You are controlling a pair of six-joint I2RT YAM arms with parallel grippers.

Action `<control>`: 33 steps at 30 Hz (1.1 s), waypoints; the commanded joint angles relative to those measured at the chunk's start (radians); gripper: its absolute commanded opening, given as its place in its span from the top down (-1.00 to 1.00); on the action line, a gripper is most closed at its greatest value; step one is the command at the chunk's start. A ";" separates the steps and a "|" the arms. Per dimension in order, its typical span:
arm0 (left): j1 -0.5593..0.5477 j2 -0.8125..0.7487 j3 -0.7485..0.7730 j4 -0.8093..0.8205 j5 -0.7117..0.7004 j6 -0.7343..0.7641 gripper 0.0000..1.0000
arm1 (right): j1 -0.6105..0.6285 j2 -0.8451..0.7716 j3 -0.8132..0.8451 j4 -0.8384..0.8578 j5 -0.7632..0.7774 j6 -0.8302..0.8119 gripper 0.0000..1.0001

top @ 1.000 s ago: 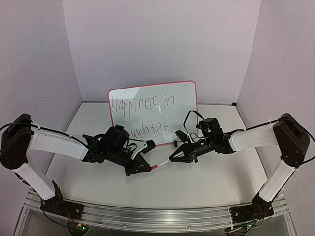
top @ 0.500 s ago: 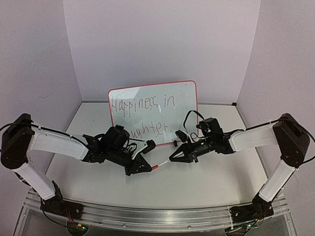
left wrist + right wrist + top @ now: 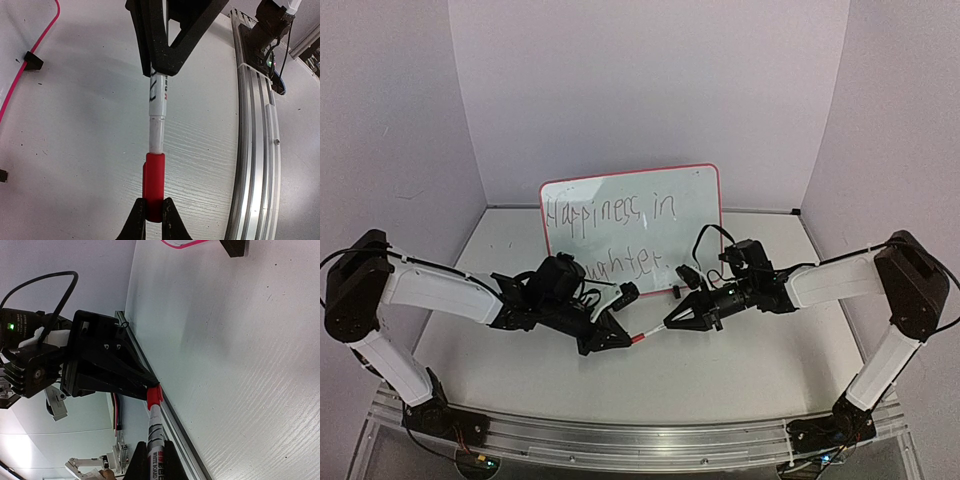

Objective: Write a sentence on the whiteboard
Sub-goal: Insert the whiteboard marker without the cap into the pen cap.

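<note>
1 whiteboard point(image 3: 692, 238) is stood upright at the back centre of the table point(image 3: 720, 365), with 1 sentence point(image 3: 610, 212) written on it in 2 lines. In front of it, 1 marker point(image 3: 159, 95) is held between 2 grippers: the left gripper point(image 3: 154, 209) is closed on the red cap point(image 3: 154, 182), and the right gripper point(image 3: 151, 450) is closed on the white barrel.

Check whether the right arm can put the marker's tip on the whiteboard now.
Probably not yet: the right gripper holds the marker, but the left gripper clamps the red cap over its tip. The whiteboard stands close behind, apparently nothing between.
</note>
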 commanded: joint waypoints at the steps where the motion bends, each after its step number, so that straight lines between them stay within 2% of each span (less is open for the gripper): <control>1: -0.003 0.011 0.063 0.075 0.002 0.000 1.00 | 0.012 -0.003 0.007 0.044 -0.028 0.001 1.00; 33: -0.004 0.049 0.170 0.289 -0.005 -0.041 1.00 | 0.100 0.073 0.076 0.046 -0.046 0.005 1.00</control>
